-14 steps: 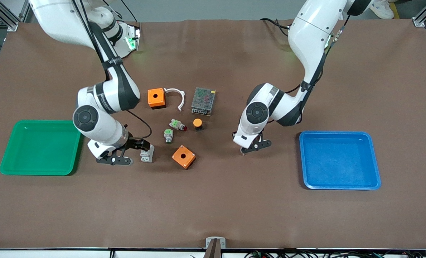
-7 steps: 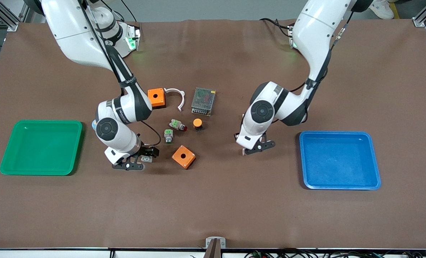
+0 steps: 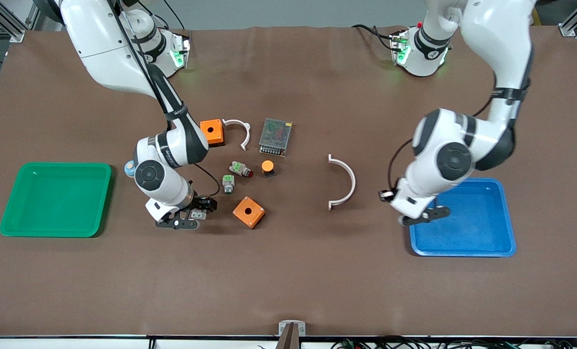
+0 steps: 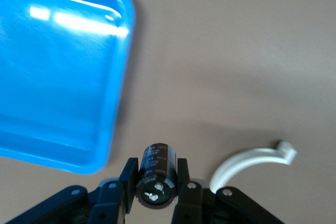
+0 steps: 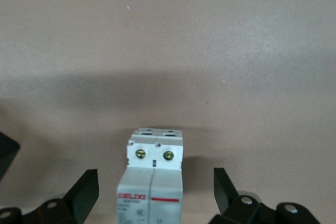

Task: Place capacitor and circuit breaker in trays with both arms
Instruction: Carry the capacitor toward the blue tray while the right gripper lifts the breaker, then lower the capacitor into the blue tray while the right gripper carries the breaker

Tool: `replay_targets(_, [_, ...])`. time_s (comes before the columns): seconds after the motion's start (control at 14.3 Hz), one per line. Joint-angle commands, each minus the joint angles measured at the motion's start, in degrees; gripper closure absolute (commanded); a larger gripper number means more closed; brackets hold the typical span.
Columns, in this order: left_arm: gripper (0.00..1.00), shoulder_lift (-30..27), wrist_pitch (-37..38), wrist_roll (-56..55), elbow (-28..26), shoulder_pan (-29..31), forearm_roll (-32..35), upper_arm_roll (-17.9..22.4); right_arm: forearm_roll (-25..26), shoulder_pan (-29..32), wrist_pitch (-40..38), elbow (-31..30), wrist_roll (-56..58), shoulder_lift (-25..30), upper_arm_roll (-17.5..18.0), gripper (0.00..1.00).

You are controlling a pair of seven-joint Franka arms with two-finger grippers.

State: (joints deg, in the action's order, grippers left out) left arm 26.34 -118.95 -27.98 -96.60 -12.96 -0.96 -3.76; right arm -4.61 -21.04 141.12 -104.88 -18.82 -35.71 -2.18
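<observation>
The capacitor (image 4: 157, 169), a small black cylinder with a silvery end, is clamped between my left gripper's fingers. My left gripper (image 3: 423, 216) hangs in the air over the blue tray's (image 3: 463, 252) rim, at the corner toward the table's middle; the left wrist view shows it (image 4: 156, 181) just beside the tray (image 4: 52, 77). The white-grey circuit breaker (image 5: 155, 174) lies on the brown table between my right gripper's (image 5: 156, 195) open fingers, with gaps on both sides. In the front view my right gripper (image 3: 185, 218) is low around the breaker (image 3: 200, 213), beside an orange box (image 3: 248, 212).
A green tray (image 3: 56, 231) lies at the right arm's end. A second orange box (image 3: 212, 132), two white curved clips (image 3: 345, 180) (image 3: 242, 132), a mesh power supply (image 3: 275, 136), an orange-capped button (image 3: 267, 167) and two green-topped parts (image 3: 228, 183) (image 3: 240, 168) lie mid-table.
My left arm has swung from the white curved clip to the blue tray's rim with the capacitor. My right gripper has closed in around the circuit breaker, still open.
</observation>
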Motion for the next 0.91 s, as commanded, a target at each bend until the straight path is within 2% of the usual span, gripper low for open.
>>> replay_targets(0.0, [0.86, 0.99, -0.06, 6.42, -0.52, 5.29, 1.31, -0.46, -0.05, -0.32, 1.97, -2.35, -0.34, 0.55, -0.28, 0.47])
replay_targets(0.14, [0.86, 3.01, -0.32, 10.47, 0.97, 8.81, 1.49, -0.38, -0.13, -0.23, 1.80, -2.26, -0.51, 0.55, -0.28, 0.94])
replay_targets(0.21, [0.86, 3.72, -0.58, 11.97, 1.41, 9.96, 2.01, -0.29, -0.13, -0.14, 1.62, -2.17, -0.51, 0.64, -0.28, 1.00])
replay_targets(0.35, [0.86, 5.21, -0.67, 13.74, 2.11, 12.25, 4.99, -0.37, -0.13, 1.52, -0.13, -0.51, 0.62, 1.34, -0.45, 1.00])
replay_targets(0.56, [0.86, 7.06, -2.16, 16.54, 2.03, 14.71, 5.53, -0.46, -0.22, 7.48, -12.76, 4.41, 7.55, 4.41, -0.54, 1.00])
replay_targets(0.84, [0.86, 10.22, -6.29, 17.70, 1.94, 15.86, 5.71, -0.38, -0.05, 22.67, -16.84, 4.33, 20.01, 7.76, -0.63, 1.00])
